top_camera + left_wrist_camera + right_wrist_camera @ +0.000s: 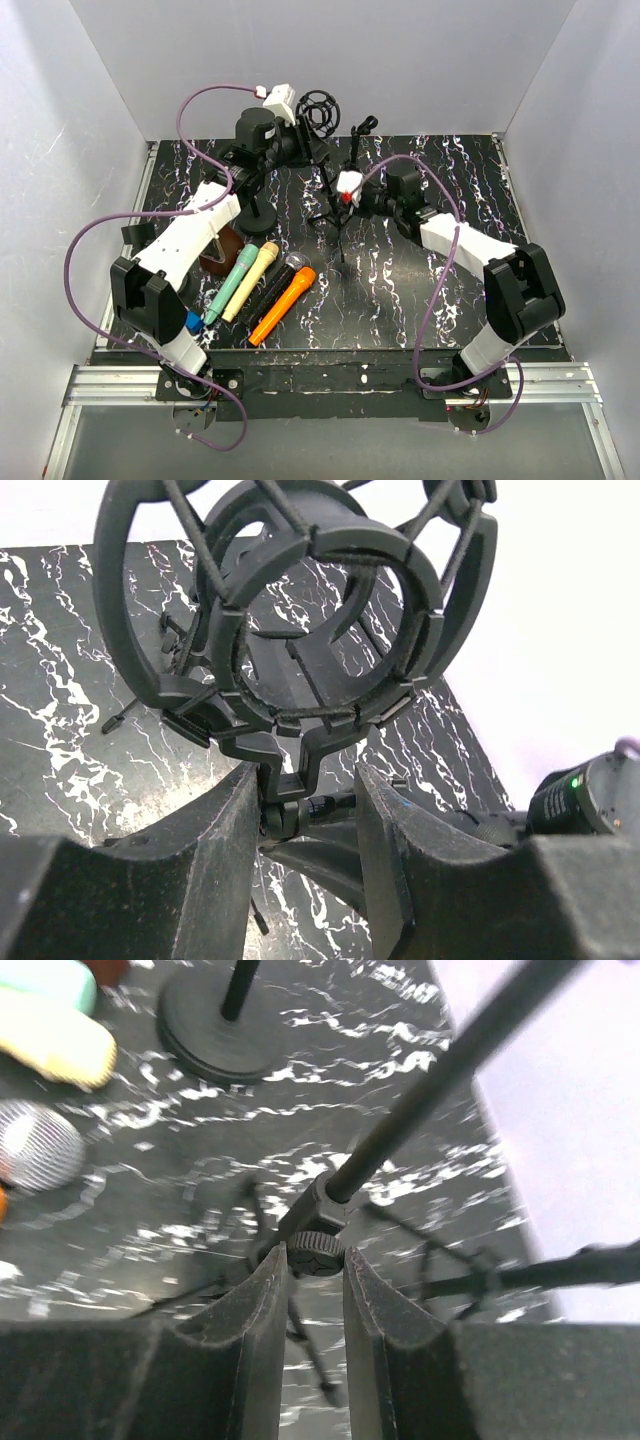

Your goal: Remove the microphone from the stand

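Between fingers [255, 1340] of right hand [312, 1270], tripod stand joint [318, 1245], clamped; left hand [308, 780] grips shock mount stem [288, 815].

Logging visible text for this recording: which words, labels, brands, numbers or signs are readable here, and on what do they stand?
No text can be read in any view.
microphones: too small in the top view to show any brand or label.
shock mount: plain black, no marking visible.
tripod stand: blurred, no marking seen.

shock mount [300, 742] cut off by top edge.
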